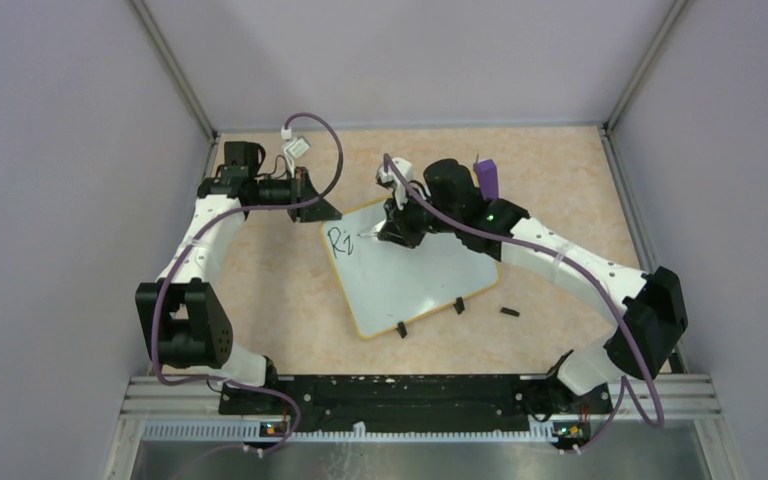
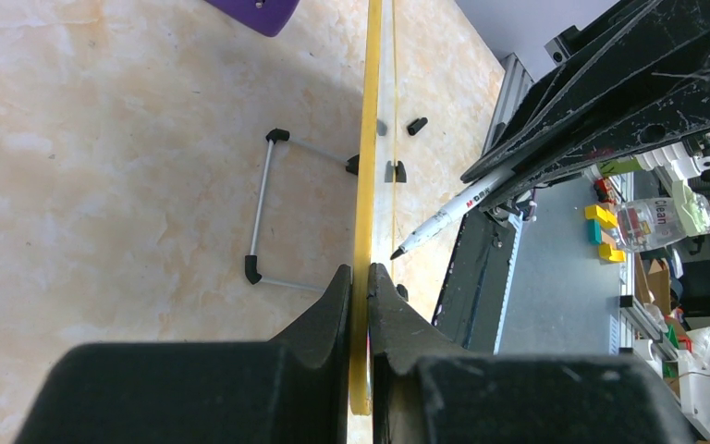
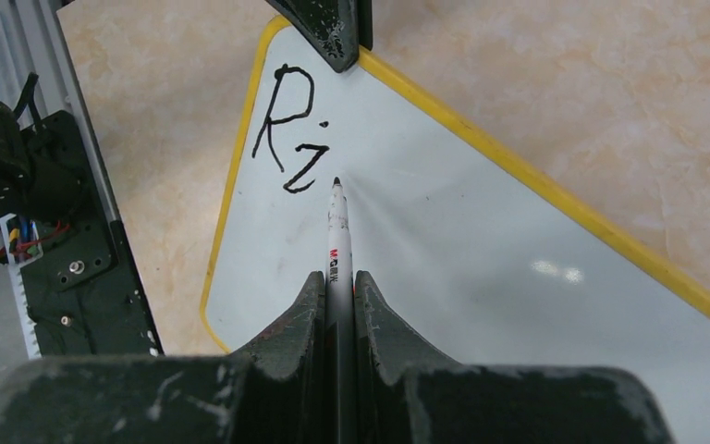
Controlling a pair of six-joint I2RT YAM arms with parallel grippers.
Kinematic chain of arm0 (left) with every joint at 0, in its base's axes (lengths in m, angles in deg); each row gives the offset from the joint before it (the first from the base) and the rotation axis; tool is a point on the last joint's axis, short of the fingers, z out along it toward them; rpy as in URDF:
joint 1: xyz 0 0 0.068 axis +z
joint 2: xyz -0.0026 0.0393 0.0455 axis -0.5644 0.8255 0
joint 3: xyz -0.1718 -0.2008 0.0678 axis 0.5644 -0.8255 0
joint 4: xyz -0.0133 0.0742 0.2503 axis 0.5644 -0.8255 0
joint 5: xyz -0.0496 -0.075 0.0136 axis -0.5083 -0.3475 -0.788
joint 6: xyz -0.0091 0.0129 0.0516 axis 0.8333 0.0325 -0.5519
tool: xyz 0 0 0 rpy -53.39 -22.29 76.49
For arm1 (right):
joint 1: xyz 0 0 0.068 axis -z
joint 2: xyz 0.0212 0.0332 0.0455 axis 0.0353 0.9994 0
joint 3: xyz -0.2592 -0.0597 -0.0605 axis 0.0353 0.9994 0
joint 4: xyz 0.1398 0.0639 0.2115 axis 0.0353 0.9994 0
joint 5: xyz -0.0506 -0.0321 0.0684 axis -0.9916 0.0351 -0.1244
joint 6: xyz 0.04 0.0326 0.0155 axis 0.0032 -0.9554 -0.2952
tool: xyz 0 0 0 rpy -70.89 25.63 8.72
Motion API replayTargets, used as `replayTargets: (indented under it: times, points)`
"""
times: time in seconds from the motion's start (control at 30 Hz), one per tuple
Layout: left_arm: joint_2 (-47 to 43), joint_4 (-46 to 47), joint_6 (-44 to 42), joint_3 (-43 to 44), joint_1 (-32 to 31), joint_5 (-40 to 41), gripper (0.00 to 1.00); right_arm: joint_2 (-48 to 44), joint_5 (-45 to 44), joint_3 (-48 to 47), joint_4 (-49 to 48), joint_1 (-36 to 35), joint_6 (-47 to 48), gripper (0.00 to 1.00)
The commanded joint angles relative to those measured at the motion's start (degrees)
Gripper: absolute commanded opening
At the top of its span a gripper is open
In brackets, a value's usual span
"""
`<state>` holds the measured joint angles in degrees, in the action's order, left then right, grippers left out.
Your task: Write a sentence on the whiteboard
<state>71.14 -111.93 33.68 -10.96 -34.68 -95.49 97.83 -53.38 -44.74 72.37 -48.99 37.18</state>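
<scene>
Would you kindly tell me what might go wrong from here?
1. The left gripper pinches only the thin rim of the whiteboard near a corner, so pen pressure may pivot the board.
2. The marker sticks far out of the right gripper; it could tilt in the grip and distort strokes.
3. The written letters lie close to the tip and could smear.

left arm [image 1: 196,248] bowed inward | left hand [image 2: 359,276] pinched closed | right arm [image 1: 572,262] bowed inward | right hand [image 3: 337,277] pinched closed
</scene>
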Motion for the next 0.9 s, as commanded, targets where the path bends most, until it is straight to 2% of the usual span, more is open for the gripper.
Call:
replayTargets:
  times: [0.0,0.47,0.87]
  points:
    - [-1.13,0.38,0.48,-0.58,-0.07,0.5,0.0,0.91,-2.2,-3.6,-2.53,0.38,-0.27,0.0]
    - [-1.34,0.38,0.31,-0.56,-0.04,0.78,0.0,4.08,-2.38,-5.83,-2.0,0.37,-0.16,0.0]
    - [-0.86,0.38,0.31,-0.42,-0.07,0.92,0.0,3.51,-1.29,-2.56,-1.15,-0.35,1.42,0.0]
